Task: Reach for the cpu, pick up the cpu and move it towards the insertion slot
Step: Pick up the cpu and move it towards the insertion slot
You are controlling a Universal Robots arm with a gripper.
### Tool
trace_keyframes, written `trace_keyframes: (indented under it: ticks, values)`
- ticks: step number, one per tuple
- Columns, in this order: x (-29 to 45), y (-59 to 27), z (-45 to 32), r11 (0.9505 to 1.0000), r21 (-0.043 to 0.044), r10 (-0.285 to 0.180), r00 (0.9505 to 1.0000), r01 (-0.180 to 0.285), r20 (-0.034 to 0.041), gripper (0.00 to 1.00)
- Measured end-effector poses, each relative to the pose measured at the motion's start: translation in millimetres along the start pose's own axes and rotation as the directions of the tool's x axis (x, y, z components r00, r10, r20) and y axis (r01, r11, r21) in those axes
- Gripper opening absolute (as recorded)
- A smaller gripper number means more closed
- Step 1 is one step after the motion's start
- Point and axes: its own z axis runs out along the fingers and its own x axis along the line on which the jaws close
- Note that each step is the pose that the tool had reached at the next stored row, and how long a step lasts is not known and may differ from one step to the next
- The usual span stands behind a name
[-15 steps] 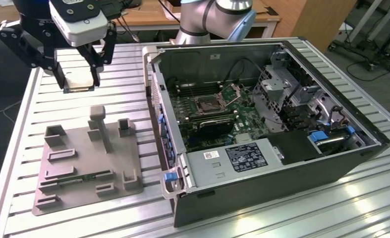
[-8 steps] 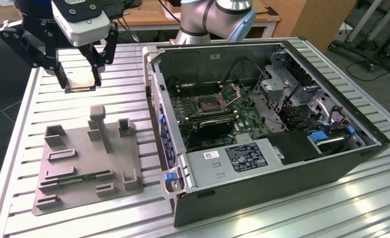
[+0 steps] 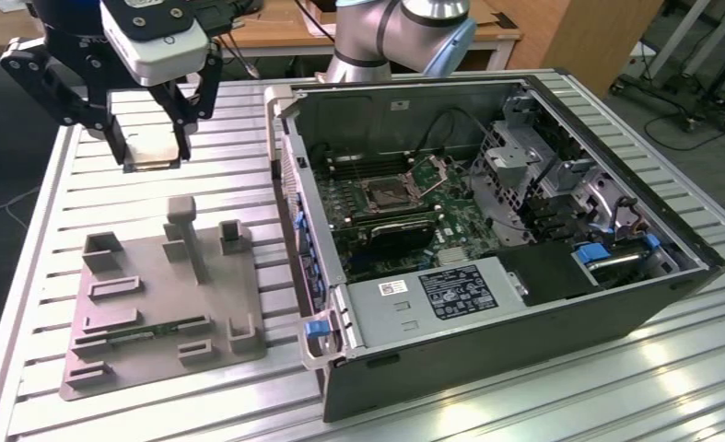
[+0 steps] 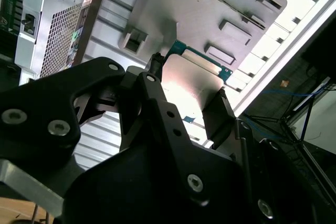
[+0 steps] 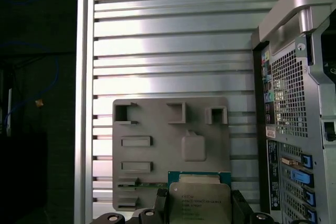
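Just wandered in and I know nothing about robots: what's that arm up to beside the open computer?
The robot arm's gripper is shut on the cpu, a small silver-topped chip. It holds the chip in the air over the slatted metal table, lifted clear of the grey tray. The open computer case lies at the exterior view's right. The chip has not yet reached the insertion slot on the green board inside the case.

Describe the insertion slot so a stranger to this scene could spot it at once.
Look inside the open computer case on the slatted table. On its green circuit board sits the insertion slot: a square socket with silver frame, dark centre and raised hinged plate. The memory slots beside it are long and thin.
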Motion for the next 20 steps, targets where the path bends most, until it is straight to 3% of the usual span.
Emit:
trace_keyframes:
  ticks: [20]
  values:
    - [-5.8,0.2,0.1,1.0,0.0,0.0,1.0,0.0,0.0001,0.55]
